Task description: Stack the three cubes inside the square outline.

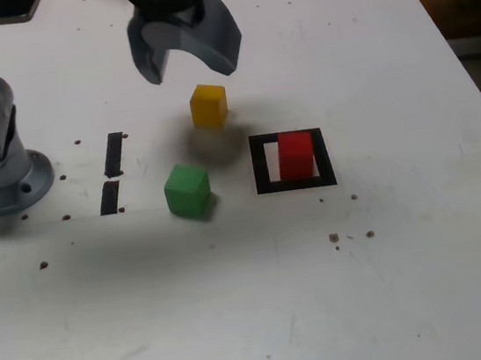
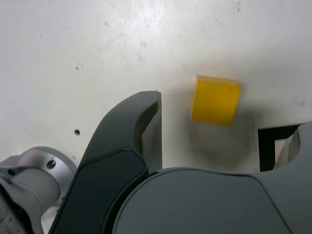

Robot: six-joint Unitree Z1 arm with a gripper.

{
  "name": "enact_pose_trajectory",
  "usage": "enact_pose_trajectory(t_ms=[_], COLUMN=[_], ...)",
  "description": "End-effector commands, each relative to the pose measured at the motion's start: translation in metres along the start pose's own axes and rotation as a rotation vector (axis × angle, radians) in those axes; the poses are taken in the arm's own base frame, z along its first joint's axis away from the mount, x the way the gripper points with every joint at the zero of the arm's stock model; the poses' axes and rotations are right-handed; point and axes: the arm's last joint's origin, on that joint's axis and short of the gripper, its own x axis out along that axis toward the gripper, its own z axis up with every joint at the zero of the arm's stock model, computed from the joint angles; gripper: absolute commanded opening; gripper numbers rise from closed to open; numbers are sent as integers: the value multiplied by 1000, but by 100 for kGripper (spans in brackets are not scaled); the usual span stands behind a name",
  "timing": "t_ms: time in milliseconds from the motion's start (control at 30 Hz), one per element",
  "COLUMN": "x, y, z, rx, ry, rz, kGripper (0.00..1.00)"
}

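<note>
Seen in the exterior view, from left to right, with every place given from the square outline (image 1: 262, 166), a black tape frame with a white middle lying on a pale, speckled table (image 1: 425, 235).

Farthest to the left of the outline, well apart from it, is the round metal base (image 1: 30, 185) of the robot arm. Beyond the outline and well to its left, at the view's top edge, lies a flat dark object (image 1: 16, 7), partly cut off. Nearer to the outline, but still apart on its left, are two short black tape strips (image 1: 114, 154), one almost in line with the other.

Next comes the green cube (image 1: 188, 190), resting on the table to the left of the outline, near it but not touching. The gripper (image 1: 192, 73) hangs above the table, up and to the left of the outline, its fingers spread wide with nothing between them. Just below the gripper in this view is the yellow cube (image 1: 209, 106), on the table, also up and to the left of the outline and apart from it.

Last, the red cube (image 1: 295, 155) sits inside the outline, toward its right side, with white showing on the cube's left.
</note>
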Motion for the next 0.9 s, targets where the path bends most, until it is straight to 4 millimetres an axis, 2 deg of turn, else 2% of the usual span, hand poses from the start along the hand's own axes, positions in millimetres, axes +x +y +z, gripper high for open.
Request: enact_pose_trajectory(t_ms=[0,400,767,867], x=[7,51,66,70], y=[2,22,23,22], z=[2,13,28,29], rx=[0,-23,-13,-13], ry=[19,57,52,49], rz=[-3,-76,-87,-87], kGripper=[96,96,95,92])
